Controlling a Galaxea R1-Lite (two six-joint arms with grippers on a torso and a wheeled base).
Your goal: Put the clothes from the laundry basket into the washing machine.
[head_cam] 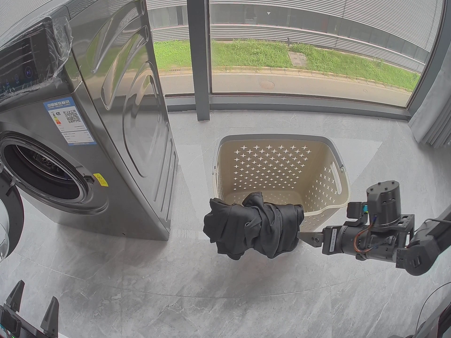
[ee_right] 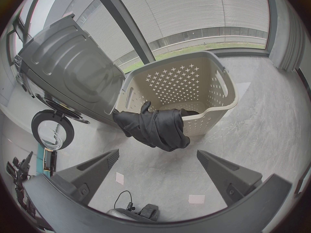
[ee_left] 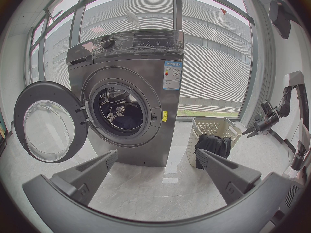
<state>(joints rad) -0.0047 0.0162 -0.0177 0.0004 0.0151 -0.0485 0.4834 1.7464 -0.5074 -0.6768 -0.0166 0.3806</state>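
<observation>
A black garment [head_cam: 256,226] hangs bunched over the front rim of the beige laundry basket [head_cam: 282,139], partly inside and partly outside. My right gripper [head_cam: 306,238] is level with it, just off its right side. In the right wrist view this gripper [ee_right: 157,152] is open and holds nothing, with the garment [ee_right: 155,128] and basket [ee_right: 181,81] a short way ahead. The grey washing machine [head_cam: 117,118] stands to the left, its drum opening [ee_left: 120,110] exposed and its round door [ee_left: 48,127] swung wide. My left gripper [ee_left: 156,153] is open and raised, facing the machine.
A glass wall with a dark pillar [head_cam: 197,48] runs behind the basket. A curtain [head_cam: 437,113] hangs at the far right. Bare grey floor [head_cam: 188,278] stretches between the basket and the machine's front.
</observation>
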